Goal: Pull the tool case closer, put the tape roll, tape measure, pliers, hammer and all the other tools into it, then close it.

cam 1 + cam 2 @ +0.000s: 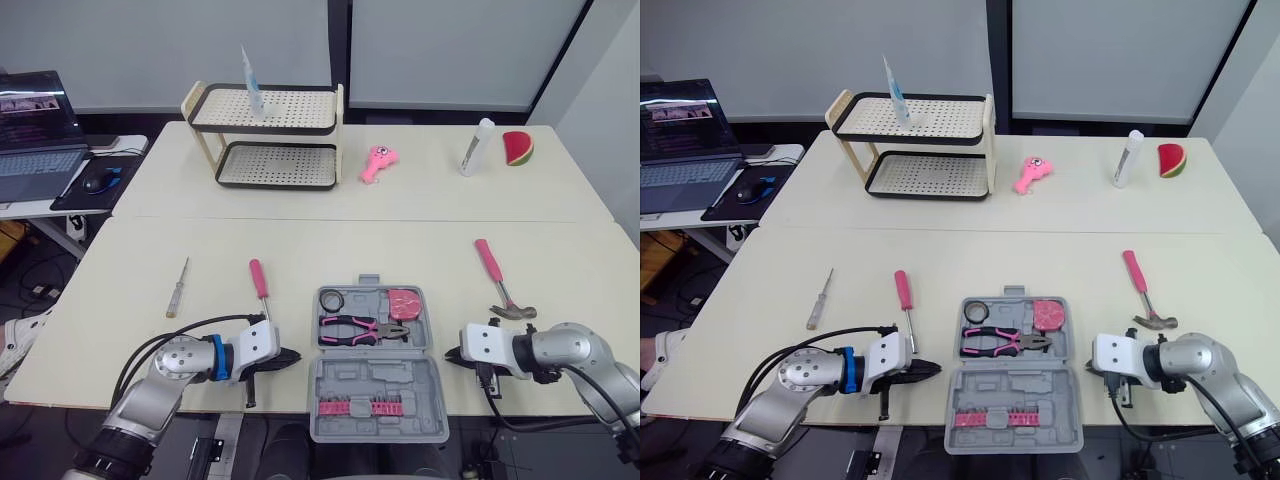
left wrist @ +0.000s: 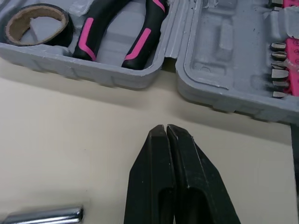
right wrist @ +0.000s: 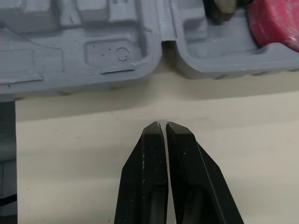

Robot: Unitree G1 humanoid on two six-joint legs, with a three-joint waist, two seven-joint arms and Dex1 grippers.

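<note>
Head view, case: we see the tool case point(image 1: 378, 380) open at the front edge of the table point(image 1: 130, 300), its lid half jutting past that edge.
Head view, counts: three in the tray, the tape roll point(image 1: 331, 299), pliers point(image 1: 362, 329) and tape measure point(image 1: 404, 303). Three loose, the hammer point(image 1: 503, 283) on the right, and the pink-handled screwdriver point(image 1: 260, 285) and slim screwdriver point(image 1: 177, 287) on the left.
Head view, room: bare table on both flanks. The left gripper point(image 1: 293, 354) and right gripper point(image 1: 450, 355) sit near the case, apart from it.
Left wrist view, fingers point(image 2: 154, 177): pressed together, empty, short of the case wall.
Left wrist view, extras: bit row point(image 2: 280, 65) in the lid, chrome shaft point(image 2: 44, 215) alongside.
Right wrist view, fingers point(image 3: 145, 177): all but touching, empty, facing the hinge seam.
</note>
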